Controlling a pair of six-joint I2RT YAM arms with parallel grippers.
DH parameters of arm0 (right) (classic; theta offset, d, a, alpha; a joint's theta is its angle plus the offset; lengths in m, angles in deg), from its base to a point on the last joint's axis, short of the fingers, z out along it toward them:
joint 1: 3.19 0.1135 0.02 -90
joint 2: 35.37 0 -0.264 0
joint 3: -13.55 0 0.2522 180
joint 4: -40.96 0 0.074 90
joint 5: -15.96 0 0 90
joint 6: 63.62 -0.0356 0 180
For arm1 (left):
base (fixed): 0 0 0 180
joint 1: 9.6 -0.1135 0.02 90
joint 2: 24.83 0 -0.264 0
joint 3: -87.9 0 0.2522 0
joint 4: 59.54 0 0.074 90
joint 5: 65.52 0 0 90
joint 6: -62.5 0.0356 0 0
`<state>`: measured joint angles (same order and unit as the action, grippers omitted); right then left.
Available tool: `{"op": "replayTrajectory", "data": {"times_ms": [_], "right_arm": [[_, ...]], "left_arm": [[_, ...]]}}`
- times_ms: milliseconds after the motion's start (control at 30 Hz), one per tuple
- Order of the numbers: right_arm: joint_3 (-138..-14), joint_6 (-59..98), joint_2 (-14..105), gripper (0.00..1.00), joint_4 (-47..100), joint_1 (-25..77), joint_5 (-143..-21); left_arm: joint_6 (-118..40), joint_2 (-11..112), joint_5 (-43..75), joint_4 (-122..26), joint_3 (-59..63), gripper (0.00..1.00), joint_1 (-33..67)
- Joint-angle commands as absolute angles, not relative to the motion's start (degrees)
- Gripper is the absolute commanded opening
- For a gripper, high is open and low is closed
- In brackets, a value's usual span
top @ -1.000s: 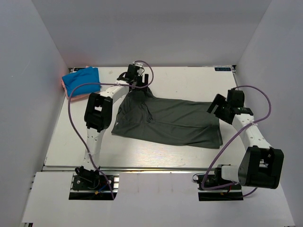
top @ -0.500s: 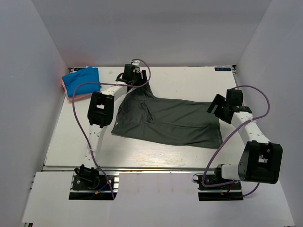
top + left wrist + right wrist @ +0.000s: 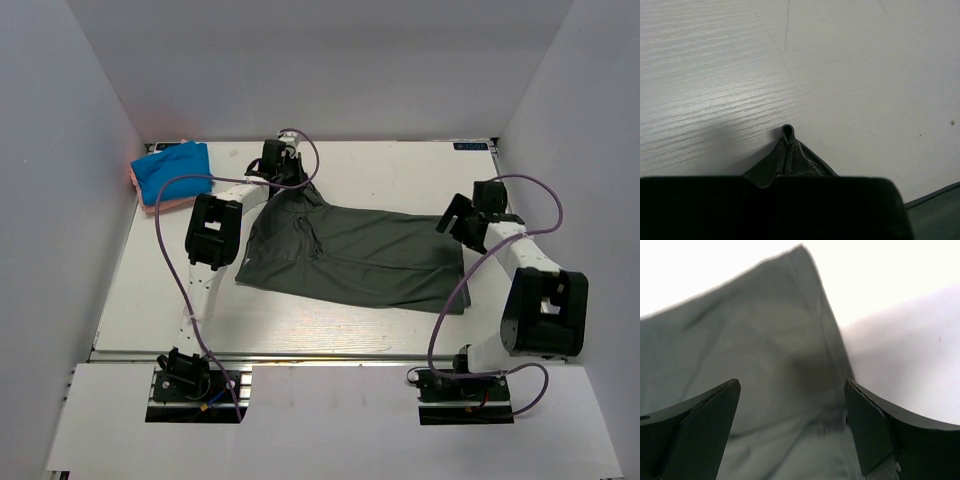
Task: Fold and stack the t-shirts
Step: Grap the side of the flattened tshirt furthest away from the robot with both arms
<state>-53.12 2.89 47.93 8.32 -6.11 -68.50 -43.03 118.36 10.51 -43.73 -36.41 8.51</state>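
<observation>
A large dark grey-green t-shirt [image 3: 350, 260] lies spread and rumpled across the middle of the white worktop [image 3: 400, 170], between the left arm [image 3: 210, 235] and the right arm [image 3: 540, 305] of a two-armed robot. At the shirt's far left corner the left fingers [image 3: 705, 207] are pressed together on a small peak of the dark cloth; in the left wrist view it pokes out just past their tips, with bare pale worktop beyond. At the shirt's far right corner the right fingers [image 3: 695, 435] stand spread wide above the fabric, cloth showing between them and nothing gripped. Whether their tips touch the shirt cannot be told. In the far left corner of the worktop, well apart from the grey-green shirt, a bright blue t-shirt [image 3: 172, 170] sits folded on top of a salmon-pink t-shirt [image 3: 163, 207], of which only a thin edge shows. Plain grey walls [image 3: 60, 200] close in the worktop on three sides
</observation>
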Motion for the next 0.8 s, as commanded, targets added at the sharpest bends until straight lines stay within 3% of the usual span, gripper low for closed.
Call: {"op": "replayTrajectory", "data": {"times_ms": [0,333,467,600,767], "right_arm": [[-58.2,4.2,52.1,0.9,13.8,-6.1,-64.5],[-75.9,5.1,72.9,0.86,15.6,-6.2,-63.1],[-80.3,4.7,78.3,0.8,13.5,-6.0,-63.9],[-79.8,4.1,79.5,0.74,13.3,-6.1,-63.4],[-75.5,3.4,77.9,0.72,13.4,-6.0,-62.6]], "left_arm": [[-42.7,117.5,10.2,-43.8,-36.3,0.0,8.4],[-41.4,111.3,12.7,-46.0,-30.7,0.0,8.4],[-41.4,110.0,13.3,-46.6,-28.7,0.0,8.4],[-41.4,108.8,13.3,-47.1,-28.2,0.0,8.4],[-40.9,107.5,12.8,-47.1,-28.2,0.0,8.4]]}}
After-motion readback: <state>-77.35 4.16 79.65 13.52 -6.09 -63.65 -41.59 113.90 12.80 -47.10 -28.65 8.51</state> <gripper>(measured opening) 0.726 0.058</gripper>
